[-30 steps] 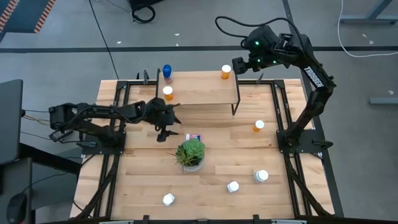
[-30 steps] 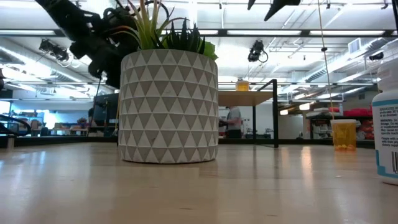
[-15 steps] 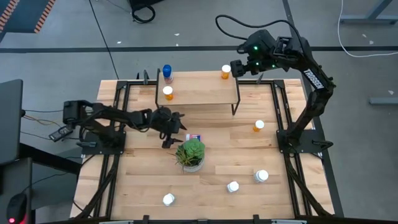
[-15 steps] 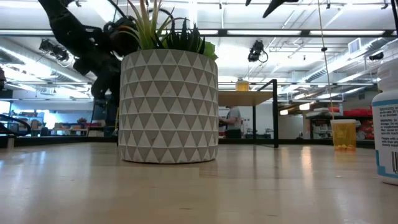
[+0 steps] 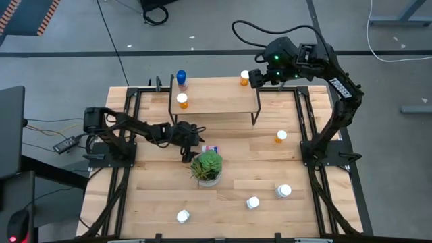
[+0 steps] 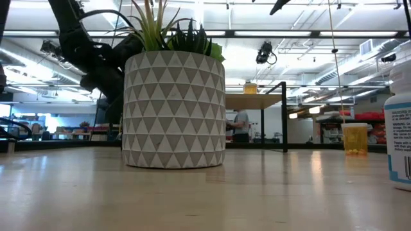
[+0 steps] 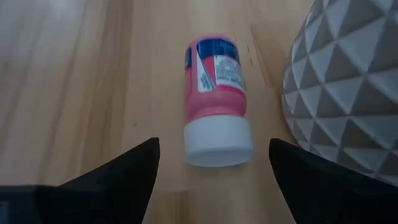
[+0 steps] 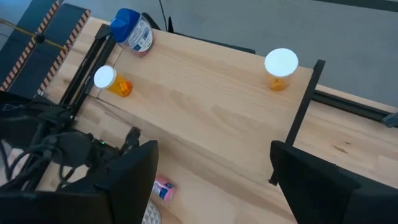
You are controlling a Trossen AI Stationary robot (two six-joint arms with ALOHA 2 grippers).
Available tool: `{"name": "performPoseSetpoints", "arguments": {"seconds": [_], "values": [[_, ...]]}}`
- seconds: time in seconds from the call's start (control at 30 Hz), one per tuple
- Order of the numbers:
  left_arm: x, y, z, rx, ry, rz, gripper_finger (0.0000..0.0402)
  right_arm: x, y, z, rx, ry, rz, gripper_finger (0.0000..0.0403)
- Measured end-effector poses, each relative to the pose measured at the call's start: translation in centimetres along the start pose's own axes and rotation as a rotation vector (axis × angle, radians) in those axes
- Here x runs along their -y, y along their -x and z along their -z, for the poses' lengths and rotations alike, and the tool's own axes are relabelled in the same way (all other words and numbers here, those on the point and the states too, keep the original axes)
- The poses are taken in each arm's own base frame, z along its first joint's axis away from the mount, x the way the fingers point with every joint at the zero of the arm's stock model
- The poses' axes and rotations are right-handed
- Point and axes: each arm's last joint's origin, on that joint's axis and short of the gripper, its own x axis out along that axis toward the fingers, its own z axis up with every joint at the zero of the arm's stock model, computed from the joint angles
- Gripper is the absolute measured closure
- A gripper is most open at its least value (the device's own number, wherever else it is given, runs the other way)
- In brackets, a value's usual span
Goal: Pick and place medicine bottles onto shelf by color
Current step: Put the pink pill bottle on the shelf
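Note:
A pink medicine bottle (image 7: 214,102) lies on its side on the table next to the plant pot (image 7: 348,93), with its white cap toward my left gripper. My left gripper (image 7: 213,149) is low over the table and open, its fingers spread either side of the cap and clear of it; the high view shows it (image 5: 195,146) just left of the bottle (image 5: 210,148). My right gripper (image 8: 214,174) hangs open high above the shelf (image 5: 223,101). On the shelf stand a blue-capped bottle (image 5: 181,79) and two orange bottles (image 5: 182,100) (image 5: 245,78).
The potted plant (image 5: 206,167) stands right beside the pink bottle. On the table stand an orange bottle (image 5: 281,137) to the right and white-capped bottles (image 5: 284,192) (image 5: 253,202) (image 5: 182,216) near the front. Black frame rails run along the table's sides.
My left gripper has come down and gone toward the table's right and near edges, ending low beside the plant with its open fingers around the pink bottle's cap. The bottle has not moved.

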Motion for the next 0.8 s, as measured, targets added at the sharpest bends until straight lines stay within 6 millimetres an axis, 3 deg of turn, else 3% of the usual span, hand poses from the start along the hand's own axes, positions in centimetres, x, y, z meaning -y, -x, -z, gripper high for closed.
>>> {"name": "performPoseSetpoints", "arguments": {"seconds": [0.8], "values": [[-0.18, -0.65, -0.13, 0.059, -0.012, -0.016, 0.0102, 0.00, -0.02, 0.00, 0.001, -0.010, 0.001, 0.0086]]}}
